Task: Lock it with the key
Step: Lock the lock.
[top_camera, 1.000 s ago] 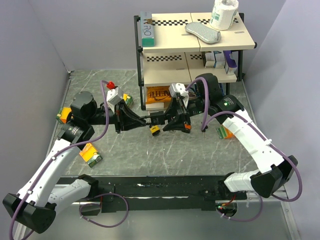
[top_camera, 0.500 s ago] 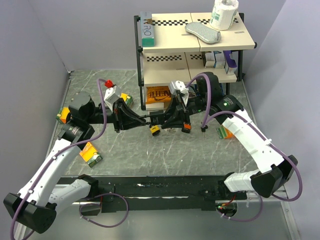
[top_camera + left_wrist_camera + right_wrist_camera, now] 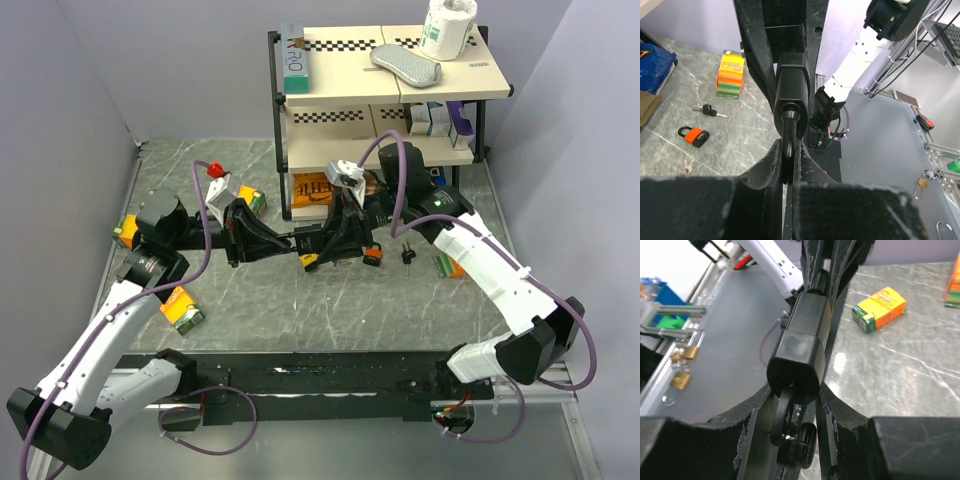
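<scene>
Gripping black padlock (image 3: 790, 82) and key (image 3: 785, 412), both jaws hover over open tabletop (image 3: 330, 300).

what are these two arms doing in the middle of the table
Both arms are working on one black padlock, held between them. The left hand pinches its shackle. The right hand clamps the opposite end of the body, where a key sits in the keyhole between its fingers. Whether the shackle is locked cannot be seen. An orange padlock and spare keys lie on the table.
</scene>
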Motion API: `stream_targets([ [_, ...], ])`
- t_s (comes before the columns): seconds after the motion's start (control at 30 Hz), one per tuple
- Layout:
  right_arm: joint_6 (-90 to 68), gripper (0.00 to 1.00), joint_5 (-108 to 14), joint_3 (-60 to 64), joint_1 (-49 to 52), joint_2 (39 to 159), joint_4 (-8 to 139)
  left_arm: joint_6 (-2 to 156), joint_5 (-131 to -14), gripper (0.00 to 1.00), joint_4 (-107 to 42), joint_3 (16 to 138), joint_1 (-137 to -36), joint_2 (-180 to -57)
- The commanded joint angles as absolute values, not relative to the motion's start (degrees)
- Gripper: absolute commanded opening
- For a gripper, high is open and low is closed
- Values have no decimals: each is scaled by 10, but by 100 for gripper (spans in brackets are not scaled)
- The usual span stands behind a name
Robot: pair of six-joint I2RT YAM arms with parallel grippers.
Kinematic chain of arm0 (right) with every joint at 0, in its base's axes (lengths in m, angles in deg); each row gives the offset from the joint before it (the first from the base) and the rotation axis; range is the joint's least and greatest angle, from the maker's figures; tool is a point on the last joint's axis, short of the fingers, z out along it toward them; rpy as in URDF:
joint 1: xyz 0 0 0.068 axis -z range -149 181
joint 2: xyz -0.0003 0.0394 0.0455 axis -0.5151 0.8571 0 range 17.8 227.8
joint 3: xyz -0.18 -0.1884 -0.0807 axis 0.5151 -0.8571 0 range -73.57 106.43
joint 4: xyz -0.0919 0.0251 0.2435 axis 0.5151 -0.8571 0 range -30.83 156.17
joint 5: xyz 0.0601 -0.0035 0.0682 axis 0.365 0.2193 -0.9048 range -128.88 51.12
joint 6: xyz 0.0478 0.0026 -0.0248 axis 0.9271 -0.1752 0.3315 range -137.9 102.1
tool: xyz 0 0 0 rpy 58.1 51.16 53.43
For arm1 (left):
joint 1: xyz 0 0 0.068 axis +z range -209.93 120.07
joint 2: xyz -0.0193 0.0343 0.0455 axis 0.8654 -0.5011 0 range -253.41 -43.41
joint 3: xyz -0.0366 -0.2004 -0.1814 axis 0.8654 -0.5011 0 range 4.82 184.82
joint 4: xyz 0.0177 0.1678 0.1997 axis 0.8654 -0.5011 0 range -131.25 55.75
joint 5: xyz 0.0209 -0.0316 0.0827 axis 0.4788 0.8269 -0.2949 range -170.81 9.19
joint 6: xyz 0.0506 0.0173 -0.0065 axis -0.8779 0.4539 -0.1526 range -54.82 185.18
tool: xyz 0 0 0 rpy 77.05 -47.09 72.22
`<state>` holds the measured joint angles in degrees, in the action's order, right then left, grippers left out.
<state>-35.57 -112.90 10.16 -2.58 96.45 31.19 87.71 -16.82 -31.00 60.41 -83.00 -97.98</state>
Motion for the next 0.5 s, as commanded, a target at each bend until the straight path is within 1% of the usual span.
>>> stream_targets([
  [0.0,-312,16,-1157,141,-85,1006,431,866,-215,1,-226,599,-873,-993],
  [0.07,-291,13,-1154,142,-90,1013,462,886,-214,1,-202,592,-882,-996],
  [0.1,-289,9,-1153,146,-95,1021,467,890,-214,1,-196,584,-887,-998],
  [0.2,-271,3,-1150,163,-99,1038,493,895,-209,1,-180,569,-899,-1007],
  [0.3,-269,0,-1149,173,-107,1049,504,915,-205,1,-146,561,-907,-1020],
  [0.47,-322,0,-1149,210,-132,1079,448,930,-206,1,-108,569,-923,-1046],
])
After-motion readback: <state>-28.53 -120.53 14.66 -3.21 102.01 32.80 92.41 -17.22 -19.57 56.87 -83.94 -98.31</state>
